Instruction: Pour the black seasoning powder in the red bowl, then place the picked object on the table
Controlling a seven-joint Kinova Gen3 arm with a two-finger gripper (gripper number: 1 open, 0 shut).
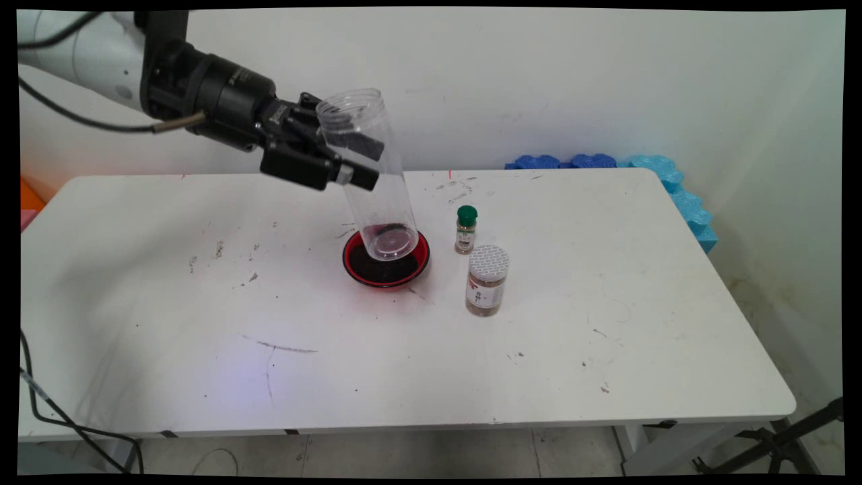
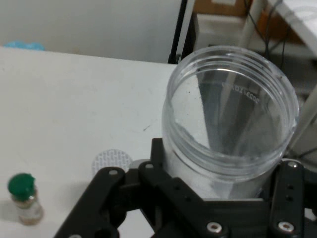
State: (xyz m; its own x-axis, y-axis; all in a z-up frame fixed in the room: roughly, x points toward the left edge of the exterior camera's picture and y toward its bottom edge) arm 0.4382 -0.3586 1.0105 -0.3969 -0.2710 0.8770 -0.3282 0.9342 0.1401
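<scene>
A clear plastic jar (image 1: 367, 172), lidless and apparently empty, is held in the gripper (image 1: 347, 162), whose fingers are closed on its upper wall just below the threaded neck. The jar is tilted, mouth up and leaning left, with its base over or resting in the red bowl (image 1: 386, 259) near the table's middle; contact cannot be confirmed. Dark granular material is seen in the bowl.

As judged from the present layout: the jar is grasped and positioned at the bowl; nothing is seen inside the jar.

Just right of the bowl stands a small green-capped spice bottle (image 1: 465, 230); nearer and slightly right of it, a larger white-lidded spice jar (image 1: 486, 280). Blue foam pieces (image 1: 667, 178) lie at the table's (image 1: 202, 323) far right edge.

In the hand view, the jar's open mouth (image 2: 233, 106) and inner wall are shown, along with the green-capped bottle (image 2: 25, 197) and the white lid (image 2: 112, 162); the bowl is hidden there. Only in the main view are the bowl, its contents and the jar's tilt shown.
</scene>
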